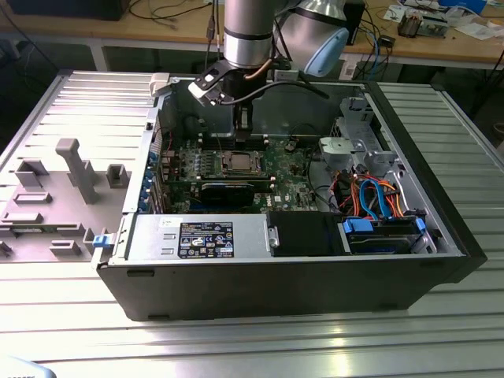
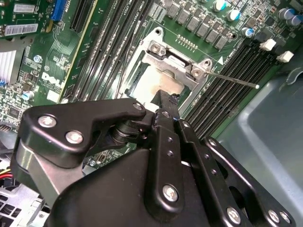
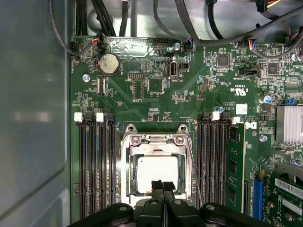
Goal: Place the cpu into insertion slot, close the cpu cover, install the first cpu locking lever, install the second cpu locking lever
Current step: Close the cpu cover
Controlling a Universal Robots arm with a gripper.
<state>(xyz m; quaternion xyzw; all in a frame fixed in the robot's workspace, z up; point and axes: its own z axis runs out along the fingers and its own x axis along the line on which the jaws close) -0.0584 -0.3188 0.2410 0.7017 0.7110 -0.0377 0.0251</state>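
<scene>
I'm holding the gripper [image 3: 163, 185] just over the cpu [image 3: 156, 171], fingers pinched together on nothing; cpu cover [image 3: 154, 140] lying flat around it, one lever [image 2: 232, 79] sticking out.

Arm [image 1: 248, 31] is held upright, with the wrist pointed straight down. A grey-blue joint housing [image 1: 319, 35] is seen above the tool, off to one side. Gripper [image 1: 244, 138] [image 3: 163, 185] [image 2: 166, 97] is hung directly below the wrist. Fingertips [image 3: 157, 185] are pressed together, nothing clamped between them. Black linkage bars [image 2: 71, 127] are splayed out behind the tips.
</scene>
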